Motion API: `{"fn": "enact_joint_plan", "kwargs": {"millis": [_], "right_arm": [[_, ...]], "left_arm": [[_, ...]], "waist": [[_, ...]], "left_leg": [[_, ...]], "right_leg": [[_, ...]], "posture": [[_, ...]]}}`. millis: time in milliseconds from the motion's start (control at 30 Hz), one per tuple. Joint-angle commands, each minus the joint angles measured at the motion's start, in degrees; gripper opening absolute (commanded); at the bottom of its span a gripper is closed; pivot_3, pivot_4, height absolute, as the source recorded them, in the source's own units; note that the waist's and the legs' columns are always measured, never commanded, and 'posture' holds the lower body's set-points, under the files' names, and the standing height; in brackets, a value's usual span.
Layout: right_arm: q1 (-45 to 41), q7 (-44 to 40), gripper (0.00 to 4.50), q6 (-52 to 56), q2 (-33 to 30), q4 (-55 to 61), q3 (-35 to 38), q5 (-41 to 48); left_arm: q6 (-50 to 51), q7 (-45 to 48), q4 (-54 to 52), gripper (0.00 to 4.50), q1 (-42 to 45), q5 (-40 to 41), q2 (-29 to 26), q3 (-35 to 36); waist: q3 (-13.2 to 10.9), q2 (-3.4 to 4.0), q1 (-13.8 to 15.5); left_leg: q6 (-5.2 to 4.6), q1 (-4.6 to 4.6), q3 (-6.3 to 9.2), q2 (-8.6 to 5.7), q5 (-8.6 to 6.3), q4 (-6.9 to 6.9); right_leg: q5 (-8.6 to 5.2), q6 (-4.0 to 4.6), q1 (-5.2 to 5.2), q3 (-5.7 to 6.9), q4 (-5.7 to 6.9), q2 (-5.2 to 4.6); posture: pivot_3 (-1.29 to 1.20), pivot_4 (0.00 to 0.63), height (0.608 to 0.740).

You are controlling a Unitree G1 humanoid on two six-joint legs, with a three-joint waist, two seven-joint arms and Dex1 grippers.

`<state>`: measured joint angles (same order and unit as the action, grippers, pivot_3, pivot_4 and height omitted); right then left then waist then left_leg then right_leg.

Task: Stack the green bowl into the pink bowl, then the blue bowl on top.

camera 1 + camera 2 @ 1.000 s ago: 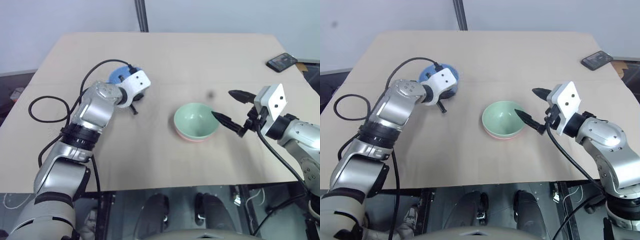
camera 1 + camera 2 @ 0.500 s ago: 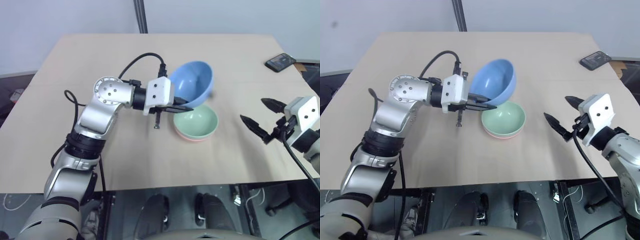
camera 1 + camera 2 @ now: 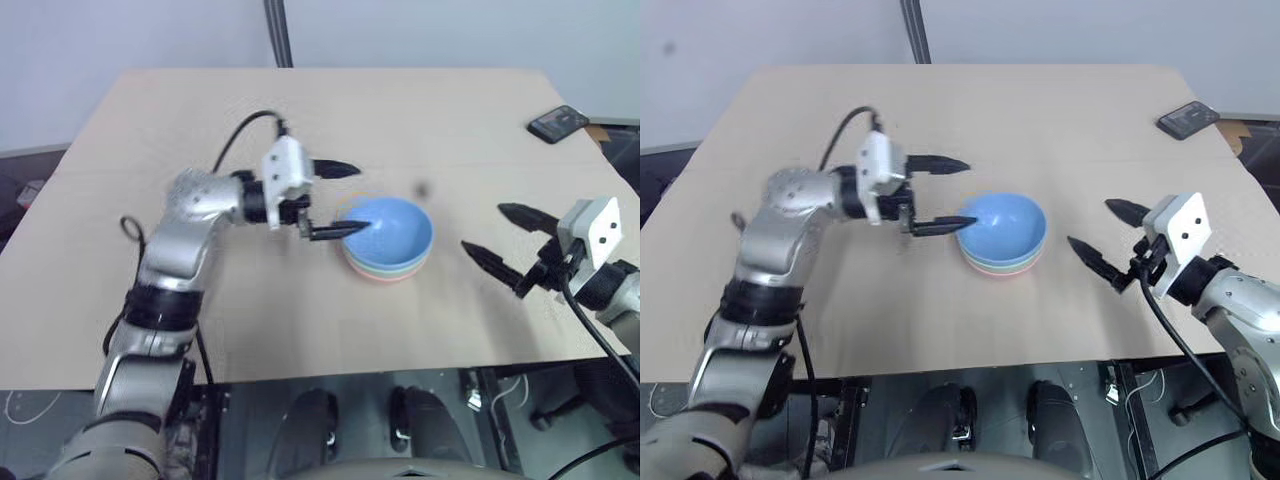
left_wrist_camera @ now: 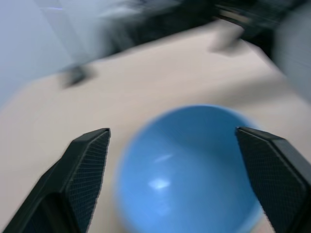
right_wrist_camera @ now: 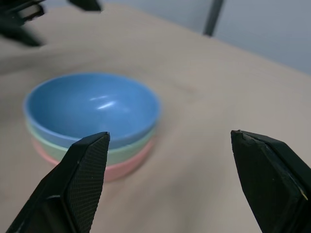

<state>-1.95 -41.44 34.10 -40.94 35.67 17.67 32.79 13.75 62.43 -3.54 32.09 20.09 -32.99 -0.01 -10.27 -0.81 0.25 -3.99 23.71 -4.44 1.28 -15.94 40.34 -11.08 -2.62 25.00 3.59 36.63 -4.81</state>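
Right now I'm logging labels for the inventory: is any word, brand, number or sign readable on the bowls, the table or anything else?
None can be read.
The blue bowl, green bowl and pink bowl are plain.
The table bears no marking.
The dark phone near the table's far corner is too small to read.

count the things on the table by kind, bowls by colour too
blue bowl: 1
green bowl: 1
pink bowl: 1
phone: 1
total: 4 things, 3 of them bowls in one stack
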Motion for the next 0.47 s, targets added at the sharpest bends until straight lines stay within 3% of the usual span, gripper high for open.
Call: {"fn": "enact_joint_plan", "kwargs": {"millis": [33,200,467], "right_arm": [[-0.49,-7.15,4.34,-2.23,-2.59,-5.46,1.75,3.0],[3.3,-14.65,4.34,-4.65,-6.43,-10.3,5.2,3.26],[7.7,-21.3,4.34,-8.27,-11.12,-14.98,9.6,2.57]], "left_arm": [[5.0,-3.69,-7.05,4.48,-10.51,6.74,-1.78,9.28],[6.06,-6.21,-13.87,4.48,-24.39,9.64,-4.01,17.63],[9.0,-6.61,-23.25,4.48,-37.9,13.41,-9.61,26.87]], "waist": [[-0.01,-0.04,-0.06],[-0.01,-0.05,0.89],[0.04,-0.02,0.76]], "left_leg": [[-0.02,0.0,0.0,0.01,-0.01,0.0],[-0.03,0.04,0.13,-0.02,-0.02,0.01],[-0.07,-0.09,0.19,-0.02,-0.06,0.02]], "right_leg": [[0.0,0.0,0.0,0.0,0.01,-0.02],[-0.01,0.01,-0.05,0.15,-0.02,-0.13],[-0.14,0.23,-0.26,0.23,-0.15,-0.18]], "posture": [[0.0,0.15,0.74],[0.0,0.15,0.74],[0.0,0.15,0.74]]}}
